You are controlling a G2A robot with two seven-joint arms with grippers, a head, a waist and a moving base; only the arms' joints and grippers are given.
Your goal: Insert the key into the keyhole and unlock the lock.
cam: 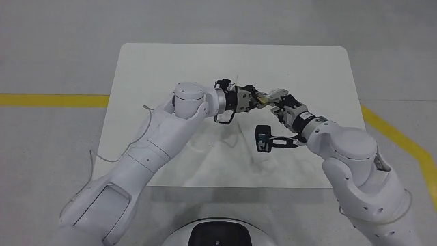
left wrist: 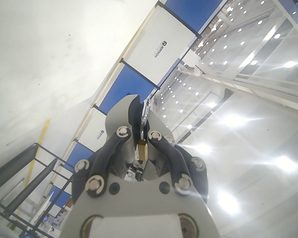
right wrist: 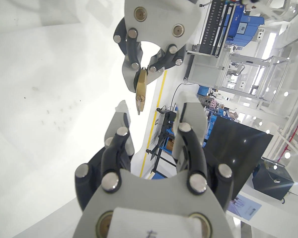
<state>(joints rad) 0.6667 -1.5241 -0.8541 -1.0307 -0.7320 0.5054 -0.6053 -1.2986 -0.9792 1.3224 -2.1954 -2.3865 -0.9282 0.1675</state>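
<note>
Left hand (right wrist: 142,82) pinches the brass lock (right wrist: 140,86), key (right wrist: 139,107) seemingly in its keyhole (right wrist: 139,98); right hand (cam: 274,102), spread, sits at its 3 o'clock.

The place was a factory-style robotics hall. A white tabletop (cam: 171,61) stood on a grey floor (cam: 61,27) marked with yellow line tape (cam: 48,100). Blue and white partition panels (left wrist: 164,38) lined an aisle under a high ceiling with rows of lights (left wrist: 242,42). Aluminium-framed machine enclosures (right wrist: 206,73) stood beyond.
</note>
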